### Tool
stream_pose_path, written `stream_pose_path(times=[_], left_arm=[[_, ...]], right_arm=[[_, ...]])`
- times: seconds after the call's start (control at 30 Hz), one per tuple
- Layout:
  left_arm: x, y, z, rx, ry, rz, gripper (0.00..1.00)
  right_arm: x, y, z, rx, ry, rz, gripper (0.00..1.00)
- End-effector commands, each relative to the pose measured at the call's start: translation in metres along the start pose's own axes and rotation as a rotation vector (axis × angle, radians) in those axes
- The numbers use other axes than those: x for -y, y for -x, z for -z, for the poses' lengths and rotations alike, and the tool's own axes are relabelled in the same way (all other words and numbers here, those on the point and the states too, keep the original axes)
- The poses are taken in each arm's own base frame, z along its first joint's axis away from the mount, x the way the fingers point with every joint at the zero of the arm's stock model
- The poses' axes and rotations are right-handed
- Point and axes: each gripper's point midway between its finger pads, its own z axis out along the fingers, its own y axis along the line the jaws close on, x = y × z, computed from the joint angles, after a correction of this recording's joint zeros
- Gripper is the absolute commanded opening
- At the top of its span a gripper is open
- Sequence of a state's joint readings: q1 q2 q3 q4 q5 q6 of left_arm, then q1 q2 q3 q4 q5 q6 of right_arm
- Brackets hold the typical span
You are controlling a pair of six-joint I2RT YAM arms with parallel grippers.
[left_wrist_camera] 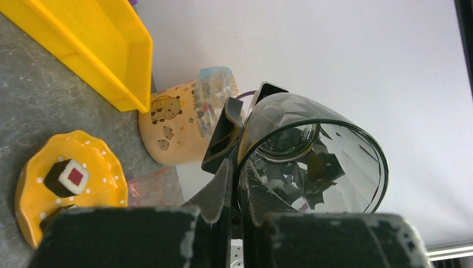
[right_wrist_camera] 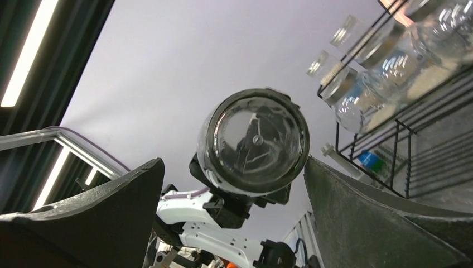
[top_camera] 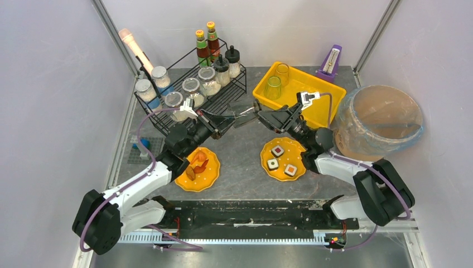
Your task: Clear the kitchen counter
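Got a clear glass (left_wrist_camera: 312, 156) pinched by its rim in the left gripper (left_wrist_camera: 241, 120), hanging sideways in the air over the middle of the table (top_camera: 240, 162). Pointing its base at the right gripper (right_wrist_camera: 233, 162), spread wide and holding nothing. Boxed in by the black wire rack (top_camera: 223, 95) on the left and the yellow tray (top_camera: 262, 89) on the right, sushi plate (top_camera: 293, 156) below. Reaching both arms forward and inward, nearly nose to nose.
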State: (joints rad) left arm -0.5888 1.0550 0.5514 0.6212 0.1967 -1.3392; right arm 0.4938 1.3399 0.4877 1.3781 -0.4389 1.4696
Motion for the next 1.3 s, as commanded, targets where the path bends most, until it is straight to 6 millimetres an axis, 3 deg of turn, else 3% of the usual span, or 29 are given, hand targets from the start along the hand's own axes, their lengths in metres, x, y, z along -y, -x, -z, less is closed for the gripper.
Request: stream_pose_path(times=[0.0,0.23,0.37,0.47,0.6,0.7,0.87,1.07,1.27], left_arm=[[0.033,-0.005,-0.001,-0.031,-0.112,0.011,0.02],[0.036,-0.012,-0.001,-0.061,-0.125,-0.008,0.02],[0.030,-0.013,0.000,-0.062,-0.095,-0.030,0.03],[0.023,-0.013,0.000,-0.060,-0.071,-0.049,0.08],[0.008,-0.013,0.001,-0.067,0.003,-0.126,0.31],[-0.011,-0.010,0.007,-0.063,0.108,-0.220,0.52],[-0.048,0.002,0.029,-0.066,0.326,-0.418,0.76],[-0.069,0.019,0.052,-0.117,0.527,-0.641,0.83],[-0.089,0.026,0.063,-0.226,0.663,-0.784,0.85]], right_arm=[[-0.038,0.016,-0.018,0.039,0.148,0.037,0.98],[-0.034,0.017,-0.025,0.035,0.154,0.012,0.98],[-0.030,0.016,-0.023,0.036,0.144,0.013,0.77],[-0.028,0.014,-0.024,0.025,0.132,0.019,0.50],[-0.015,0.014,-0.024,0.013,0.081,0.050,0.16],[-0.002,0.021,-0.022,0.013,0.020,0.094,0.01],[0.036,0.050,-0.019,0.021,-0.160,0.218,0.00],[0.098,0.103,-0.028,-0.044,-0.499,0.492,0.00],[0.139,0.177,-0.036,-0.048,-0.825,0.805,0.00]])
